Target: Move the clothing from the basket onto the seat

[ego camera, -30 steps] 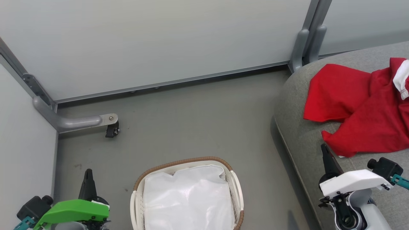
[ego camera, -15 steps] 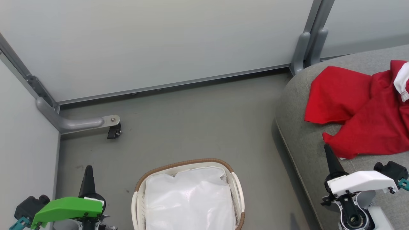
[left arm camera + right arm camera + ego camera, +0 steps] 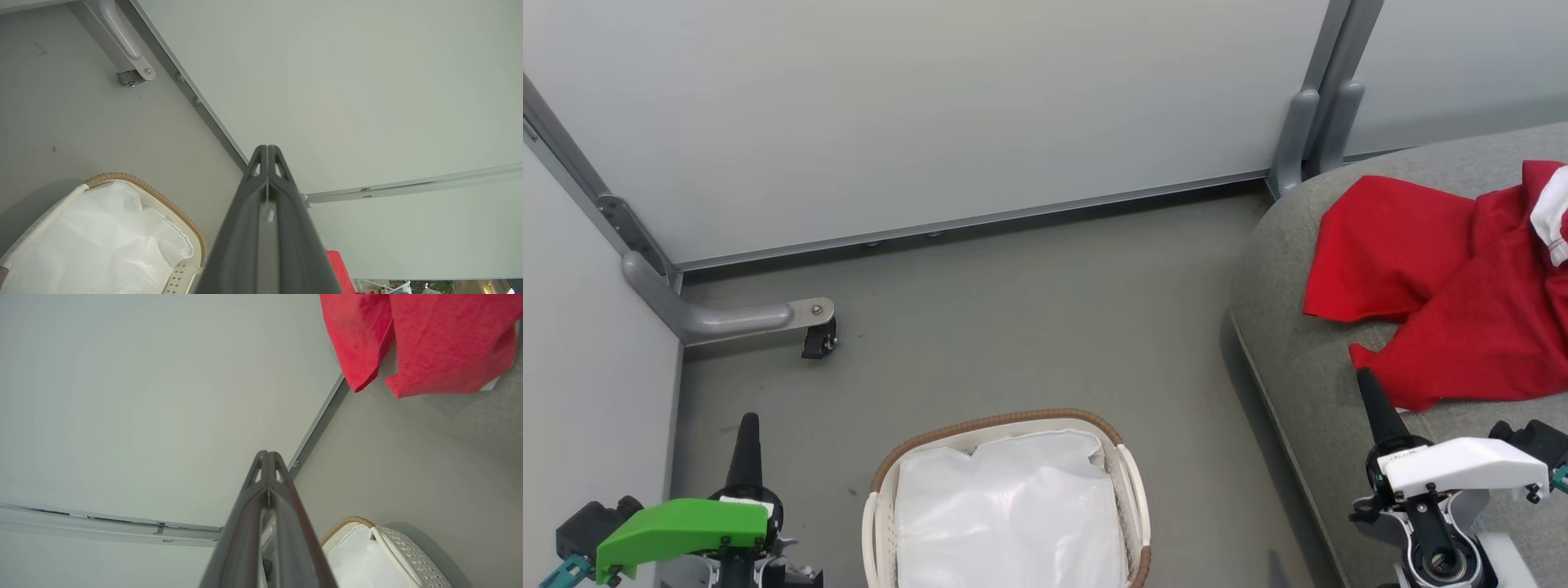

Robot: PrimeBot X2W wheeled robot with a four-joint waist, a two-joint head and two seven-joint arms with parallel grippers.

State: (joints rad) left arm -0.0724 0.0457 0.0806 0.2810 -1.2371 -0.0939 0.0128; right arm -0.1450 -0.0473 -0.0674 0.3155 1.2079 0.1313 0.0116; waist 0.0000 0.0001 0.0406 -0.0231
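Seat [image 3: 1307,384], grey and upholstered, lies at the right with the red clothing [image 3: 1445,286] spread on it. The basket [image 3: 988,422] stands on the floor, well apart, holding a white liner sheet [image 3: 1005,514]. The left gripper [image 3: 747,429] beside the basket and the right gripper [image 3: 1368,392] over the seat each have their fingers pressed together.

Red clothing [image 3: 1437,286] is sprawled on the grey seat [image 3: 1298,359], just past the right gripper [image 3: 1369,388] tip. The basket [image 3: 980,424], white liner sheet [image 3: 1005,514] inside, sits between the two grippers, closer to the left gripper [image 3: 747,429]. Both look pinched together.
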